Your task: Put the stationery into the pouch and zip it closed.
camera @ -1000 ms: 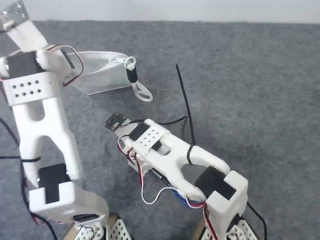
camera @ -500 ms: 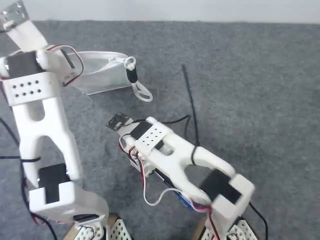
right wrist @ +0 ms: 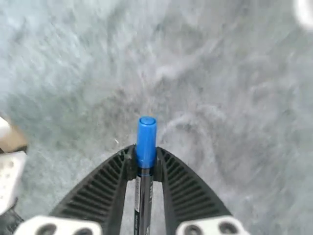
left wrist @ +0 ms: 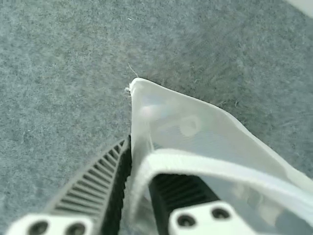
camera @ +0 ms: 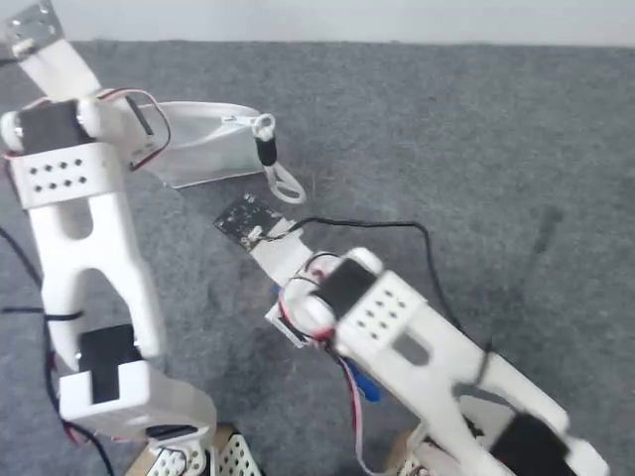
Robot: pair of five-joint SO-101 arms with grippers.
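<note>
A translucent white pouch (camera: 203,144) lies at the back left of the grey carpet, its zip pull and white loop (camera: 281,181) trailing toward the middle. In the left wrist view my left gripper (left wrist: 139,161) is shut on the pouch (left wrist: 195,132), pinching its thin edge near a corner. The left arm (camera: 69,169) stands over that end of the pouch. My right gripper (right wrist: 145,154) is shut on a blue pen (right wrist: 146,134), whose capped end sticks out past the fingertips above bare carpet. The right arm (camera: 397,317) is raised in the middle front, apart from the pouch.
Grey carpet (camera: 476,129) covers the table, with open room at the right and back. A black cable (camera: 397,226) loops off the right arm. Both arm bases stand at the front edge (camera: 189,451).
The right arm has lifted and swung its upper part toward the front right, its wrist rising nearer the pouch's loop. The black cable shifted right. The left arm and pouch stayed put.
</note>
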